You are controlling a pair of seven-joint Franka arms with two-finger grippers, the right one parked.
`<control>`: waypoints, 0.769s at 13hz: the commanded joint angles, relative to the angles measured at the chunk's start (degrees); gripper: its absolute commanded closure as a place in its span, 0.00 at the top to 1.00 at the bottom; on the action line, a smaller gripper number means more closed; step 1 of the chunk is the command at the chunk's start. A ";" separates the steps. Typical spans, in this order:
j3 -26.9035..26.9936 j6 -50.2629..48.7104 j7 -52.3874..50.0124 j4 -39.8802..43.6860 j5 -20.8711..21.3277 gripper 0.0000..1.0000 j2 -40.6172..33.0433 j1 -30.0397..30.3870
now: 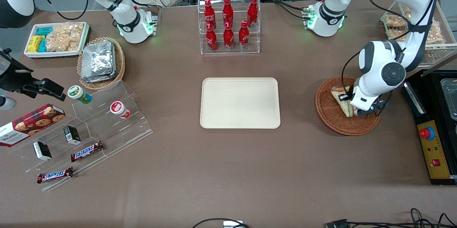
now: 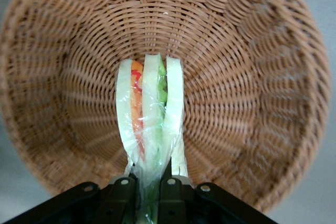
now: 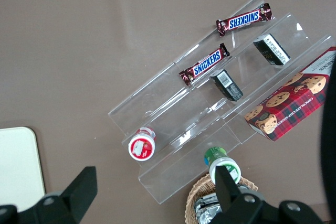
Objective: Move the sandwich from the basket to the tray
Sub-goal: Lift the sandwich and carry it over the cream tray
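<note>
The round brown wicker basket (image 1: 334,117) stands toward the working arm's end of the table. The clear-wrapped sandwich (image 1: 343,102) is held above it, a wedge of white bread with green, red and yellow filling. My left gripper (image 1: 351,106) is above the basket and shut on the sandwich. In the left wrist view the two black fingers (image 2: 122,195) clamp the sandwich (image 2: 152,108) by its narrow end, with the basket's weave (image 2: 247,77) all round it. The cream-beige tray (image 1: 240,103) lies flat and empty at the table's middle; its corner shows in the right wrist view (image 3: 18,166).
A clear rack of red cola bottles (image 1: 228,24) stands farther from the front camera than the tray. An oval wicker basket of foil packets (image 1: 100,62), a white snack tray (image 1: 55,39) and a clear stepped stand with snack bars (image 1: 89,138) lie toward the parked arm's end. A black control box (image 1: 433,149) lies beside the round basket.
</note>
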 commanded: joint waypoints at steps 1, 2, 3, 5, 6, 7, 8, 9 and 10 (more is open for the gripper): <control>-0.86 -12.96 0.18 3.63 -0.11 0.09 -10.85 -0.32; -0.95 -19.19 1.32 7.48 -0.20 0.10 -12.71 -0.32; -1.21 -25.69 3.50 12.57 -0.20 0.10 -13.77 -0.58; -1.65 -38.44 6.16 23.90 -0.29 0.09 -13.08 -0.94; -2.78 -42.94 6.51 28.40 -0.81 0.09 -12.64 -0.94; -3.49 -45.77 7.21 31.40 -1.16 0.09 -12.55 -0.94; -4.11 -47.10 9.39 33.34 -1.51 0.09 -12.55 -0.94; -5.77 -47.81 10.89 34.93 -2.39 0.08 -12.55 -0.94; -7.52 -48.34 10.56 36.77 -3.53 0.07 -12.20 -0.94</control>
